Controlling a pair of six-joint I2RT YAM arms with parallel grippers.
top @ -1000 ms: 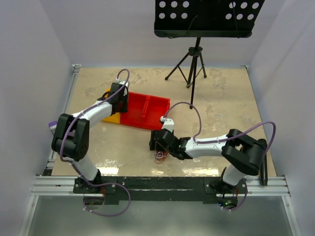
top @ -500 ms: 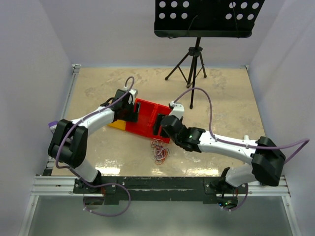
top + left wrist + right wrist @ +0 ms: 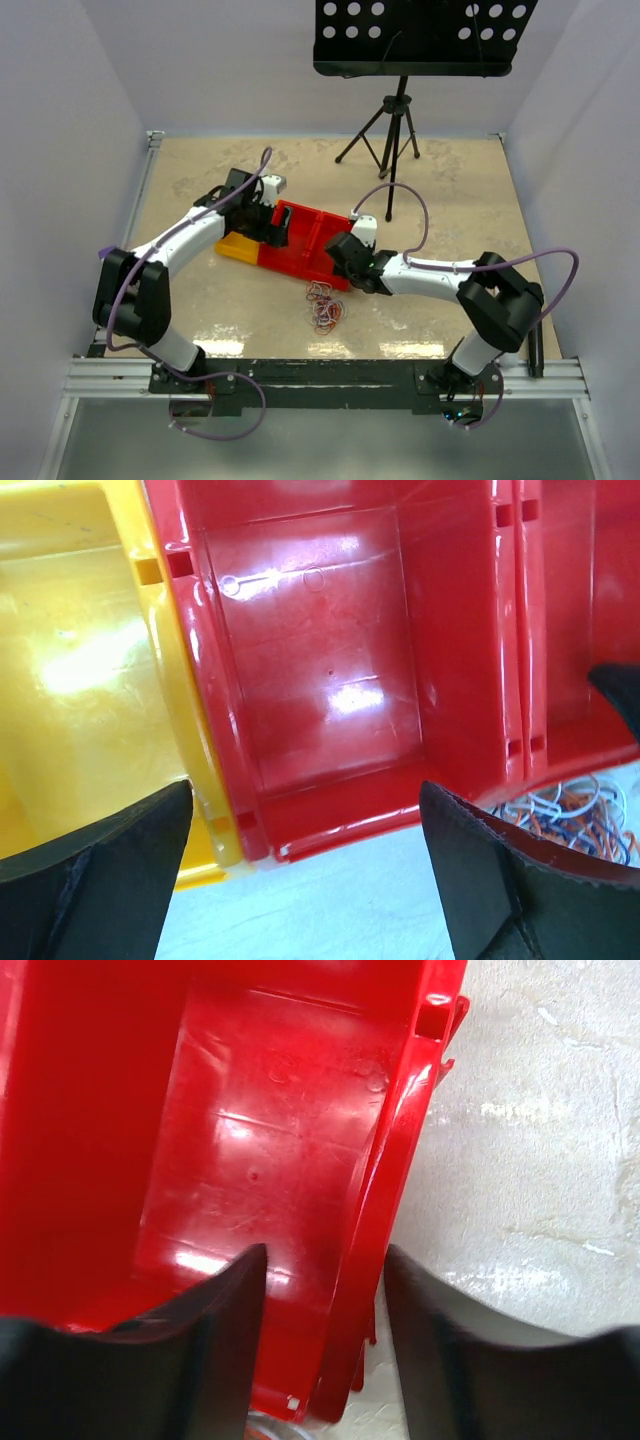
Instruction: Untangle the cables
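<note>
Cables [image 3: 325, 306] lie in loose tangle on table [image 3: 450, 200], just in front of red bins [image 3: 300, 222], neither gripper touching. Right gripper [image 3: 326, 1260] straddles wall of red bins, fingers parted, gap showing. Left gripper [image 3: 305, 800] spread wide, empty, above seam between red bins and yellow bin [image 3: 232, 247].

1. A row of bins [image 3: 300, 232] sits mid-table [image 3: 460, 200].
2. The cables [image 3: 325, 307] lie on the table at 6 o'clock from the row's right end, near it but apart.
3. A music stand [image 3: 395, 120] stands at 12 o'clock, behind the row.
4. The left gripper [image 3: 305, 810] is above the row's left half.
5. The right gripper [image 3: 325, 1260] straddles the right-end outer wall, one finger inside the bin and one outside.
</note>
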